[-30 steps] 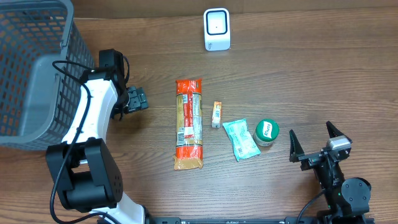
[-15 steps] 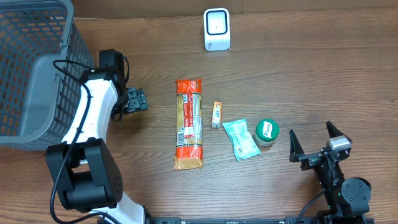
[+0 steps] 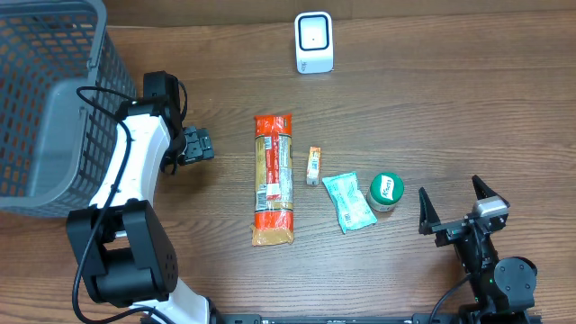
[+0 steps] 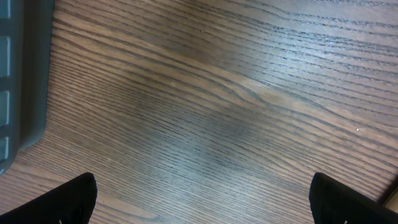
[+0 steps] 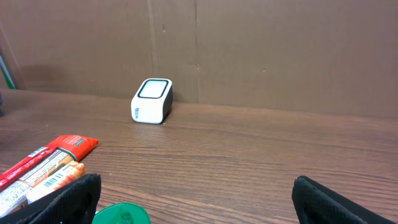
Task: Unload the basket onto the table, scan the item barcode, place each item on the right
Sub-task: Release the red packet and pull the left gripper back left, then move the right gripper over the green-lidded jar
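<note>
Items lie in a row mid-worktop (image 3: 468, 90), the last two close together: orange packet (image 3: 274, 179), small bar (image 3: 313, 166), green sachet (image 3: 348, 202), green-lidded jar (image 3: 386, 191). The scanner (image 3: 314, 42) stands at twelve o'clock, window up. Left tool (image 3: 200, 144) at nine and right tool (image 3: 455, 205) at four both gape wide, empty.

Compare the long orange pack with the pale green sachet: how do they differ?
Size: the long orange pack is far longer than the pale green sachet. Colour: the pack is orange-red with a tan middle; the sachet is mint green. Pose: the pack lies straight; the sachet lies slanted, close beside the green-lidded jar. Both lie flat on the table, unheld.
</note>
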`<act>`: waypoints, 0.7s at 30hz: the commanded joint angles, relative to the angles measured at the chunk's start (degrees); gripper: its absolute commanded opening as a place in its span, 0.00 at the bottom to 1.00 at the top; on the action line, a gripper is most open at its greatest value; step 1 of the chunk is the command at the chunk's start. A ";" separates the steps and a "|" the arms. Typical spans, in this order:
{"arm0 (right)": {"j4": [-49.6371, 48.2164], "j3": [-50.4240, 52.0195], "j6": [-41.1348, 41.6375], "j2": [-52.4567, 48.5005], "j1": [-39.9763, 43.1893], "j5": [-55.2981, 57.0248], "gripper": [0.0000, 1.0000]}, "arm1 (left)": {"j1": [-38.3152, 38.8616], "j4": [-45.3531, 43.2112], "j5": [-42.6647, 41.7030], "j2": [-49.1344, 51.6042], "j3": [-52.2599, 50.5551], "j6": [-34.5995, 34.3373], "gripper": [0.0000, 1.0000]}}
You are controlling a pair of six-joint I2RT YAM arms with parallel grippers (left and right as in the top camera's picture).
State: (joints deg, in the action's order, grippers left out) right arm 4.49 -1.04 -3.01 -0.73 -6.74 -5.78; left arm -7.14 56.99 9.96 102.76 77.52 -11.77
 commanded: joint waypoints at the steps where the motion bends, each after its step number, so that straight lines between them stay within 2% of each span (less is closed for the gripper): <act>1: -2.27 0.59 -0.04 0.57 0.37 -2.19 1.00 | 0.02 -0.28 0.96 -1.20 0.22 1.07 1.00; 4: -5.86 0.59 -0.07 0.57 0.39 -9.31 1.00 | 0.02 -0.26 0.96 -1.20 0.22 1.05 1.00; 12: -9.11 -0.04 1.60 0.57 0.39 -10.62 1.00 | 0.02 -0.26 0.96 -1.20 0.22 1.07 1.00; 16: -4.28 -4.87 9.99 0.55 0.39 -9.07 1.00 | 0.02 -0.28 0.96 -1.20 0.22 1.05 1.00; 21: 4.09 -15.58 10.51 -1.09 0.39 -3.80 1.00 | 0.02 -0.26 0.96 -1.20 0.22 1.07 1.00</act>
State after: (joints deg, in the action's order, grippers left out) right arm 7.40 -9.04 4.91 -1.15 -6.74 -13.17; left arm -7.14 56.99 10.13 102.76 77.52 -11.77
